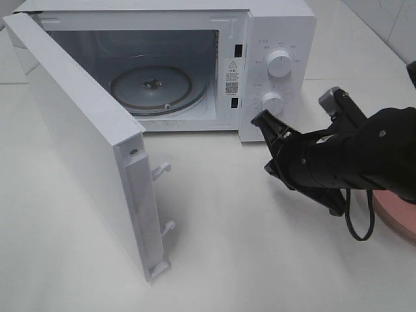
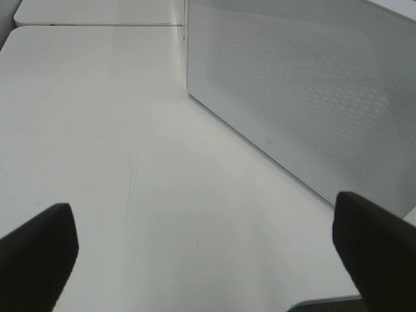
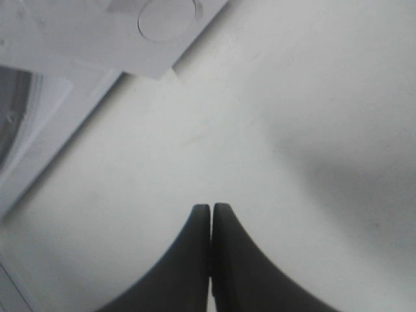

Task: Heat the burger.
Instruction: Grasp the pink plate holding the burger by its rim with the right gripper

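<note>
The burger is out of view in all three views. The white microwave (image 1: 276, 39) stands at the back with its door (image 1: 84, 143) swung wide open to the left. Its glass turntable (image 1: 151, 88) is bare. My right gripper (image 1: 260, 119) is shut with nothing in it and hovers just in front of the lower knob (image 1: 272, 103). In the right wrist view its fingers (image 3: 211, 209) are pressed together over the white table beside the microwave's front corner (image 3: 156, 45). My left gripper (image 2: 203, 211) is wide open and empty, facing the door's outer face (image 2: 305, 97).
A pink plate (image 1: 400, 218) lies at the right edge, mostly covered by my right arm. The upper knob (image 1: 279, 63) sits above the lower one. Two latch hooks (image 1: 162, 172) stick out of the door's free edge. The white table (image 1: 247, 260) extends in front.
</note>
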You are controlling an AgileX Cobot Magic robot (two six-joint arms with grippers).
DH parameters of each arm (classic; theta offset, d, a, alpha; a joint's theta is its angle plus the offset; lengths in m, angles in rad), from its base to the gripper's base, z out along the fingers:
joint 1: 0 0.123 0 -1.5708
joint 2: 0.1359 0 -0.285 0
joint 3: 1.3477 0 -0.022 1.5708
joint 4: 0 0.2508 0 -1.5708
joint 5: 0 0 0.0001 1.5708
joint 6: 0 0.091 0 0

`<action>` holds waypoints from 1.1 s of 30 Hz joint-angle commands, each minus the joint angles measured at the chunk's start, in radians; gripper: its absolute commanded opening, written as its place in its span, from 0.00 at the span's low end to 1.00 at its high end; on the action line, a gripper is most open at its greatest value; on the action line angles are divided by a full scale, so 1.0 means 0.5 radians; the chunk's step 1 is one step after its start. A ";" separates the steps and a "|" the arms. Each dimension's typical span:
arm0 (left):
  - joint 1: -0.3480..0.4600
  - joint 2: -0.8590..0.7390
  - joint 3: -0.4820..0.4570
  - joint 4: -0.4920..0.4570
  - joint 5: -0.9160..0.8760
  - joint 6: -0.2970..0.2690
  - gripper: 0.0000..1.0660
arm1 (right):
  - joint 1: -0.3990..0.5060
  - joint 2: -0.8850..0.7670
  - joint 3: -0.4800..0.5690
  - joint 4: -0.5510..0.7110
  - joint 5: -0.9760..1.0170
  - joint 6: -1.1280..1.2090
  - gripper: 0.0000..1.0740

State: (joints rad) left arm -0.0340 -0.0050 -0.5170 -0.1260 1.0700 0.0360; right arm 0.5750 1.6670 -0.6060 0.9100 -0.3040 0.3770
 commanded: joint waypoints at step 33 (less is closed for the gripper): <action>-0.006 -0.004 0.002 -0.014 0.002 0.004 0.94 | -0.430 -0.076 -0.462 -1.398 2.196 -1.032 0.06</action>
State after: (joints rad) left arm -0.0340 -0.0050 -0.5170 -0.1260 1.0700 0.0360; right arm 0.3660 1.6550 -0.8160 0.2820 0.7500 -0.1730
